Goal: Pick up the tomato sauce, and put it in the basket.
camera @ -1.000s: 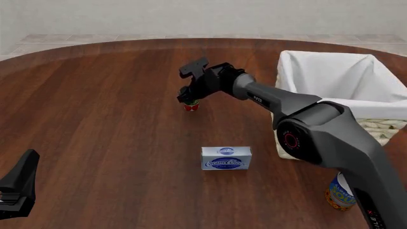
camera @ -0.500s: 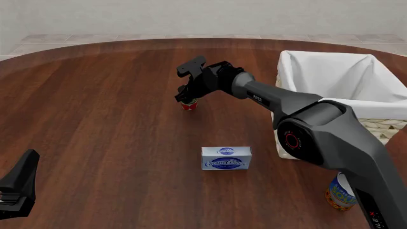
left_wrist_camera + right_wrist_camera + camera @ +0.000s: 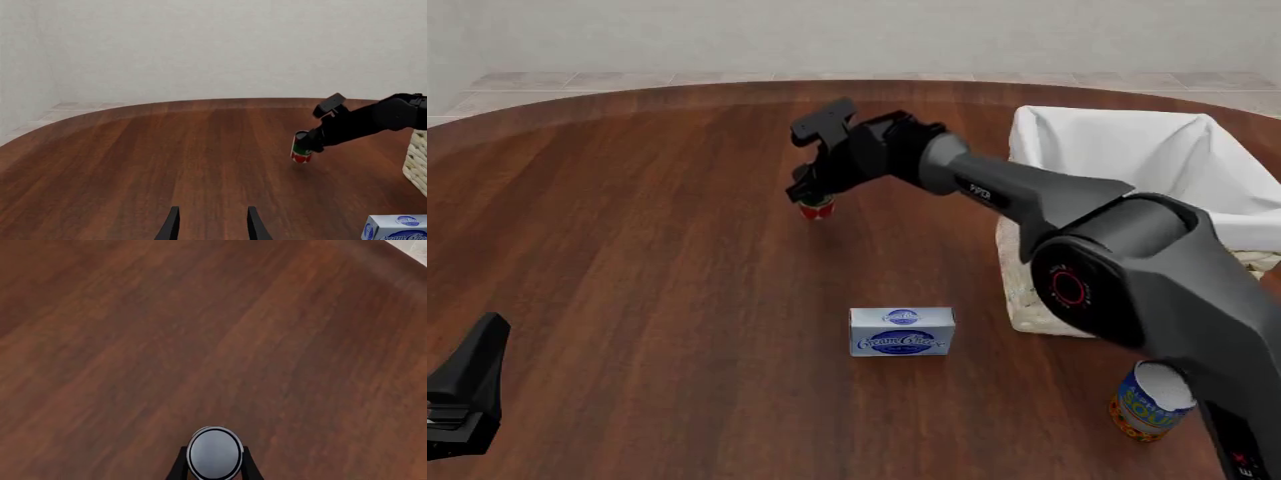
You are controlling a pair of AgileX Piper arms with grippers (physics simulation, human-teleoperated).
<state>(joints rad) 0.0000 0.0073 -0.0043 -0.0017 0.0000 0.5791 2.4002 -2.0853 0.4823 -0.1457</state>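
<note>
Right gripper (image 3: 814,196) clamps small red-labelled tomato sauce can (image 3: 815,208), lifted left of cream wicker basket (image 3: 1121,160); carrying and dropping remain. Left gripper (image 3: 210,227) open, empty.

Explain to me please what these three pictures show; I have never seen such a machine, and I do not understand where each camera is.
These are simulator renders of two robot arms at a round brown wooden table. One picture comes from a fixed camera above and behind the arms. The other two come from small cameras on each arm, looking along its fingers.

In the fixed view, the dark grey right arm reaches forward. Its right hand is closed on a small slim red can with a green band and a grey metal top; the right wrist view shows that top between the fingers. The left hand is open and holds nothing.

On the table are also a blue-and-white flat box, a larger blue-and-orange can, and a big cream wicker basket with white cloth lining.
</note>
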